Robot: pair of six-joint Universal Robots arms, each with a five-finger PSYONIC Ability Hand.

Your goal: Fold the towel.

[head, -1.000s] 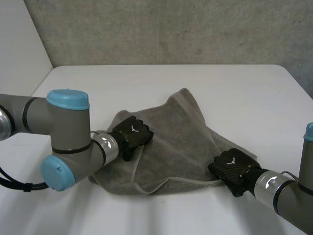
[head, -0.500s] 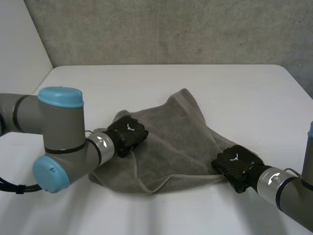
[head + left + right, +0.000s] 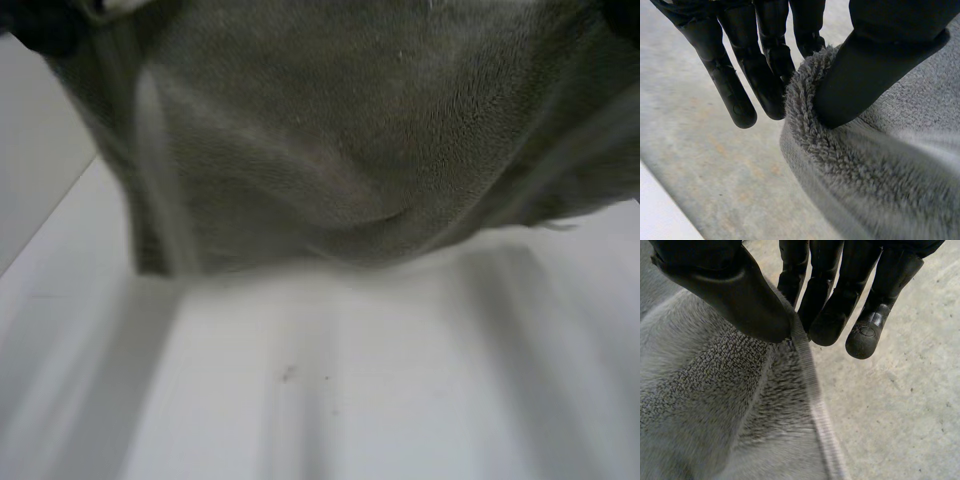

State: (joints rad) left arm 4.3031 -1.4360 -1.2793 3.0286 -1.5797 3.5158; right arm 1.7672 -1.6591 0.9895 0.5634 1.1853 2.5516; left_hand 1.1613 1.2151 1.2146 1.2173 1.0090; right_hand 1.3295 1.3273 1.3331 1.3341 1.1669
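Observation:
The grey towel point(image 3: 350, 130) hangs spread out high above the white table point(image 3: 350, 400), close in front of the head camera, with its lower edge sagging in the middle. In the left wrist view my left hand point(image 3: 765, 65) pinches a bunched edge of the towel point(image 3: 880, 165) between thumb and fingers. My right hand point(image 3: 835, 300) is shut the same way, its thumb pressing the hemmed edge of the towel point(image 3: 715, 405) against the fingers. The towel hangs down from both grips.
Behind the hands stands the grey concrete wall point(image 3: 900, 405). A white side wall point(image 3: 30, 190) borders the table at the left. A few small dark specks point(image 3: 290, 373) mark the tabletop under the towel.
The towel lay crumpled on the table with both hands on it; both hands have now lifted it high and stretched it out. The left hand has shut on its edge.

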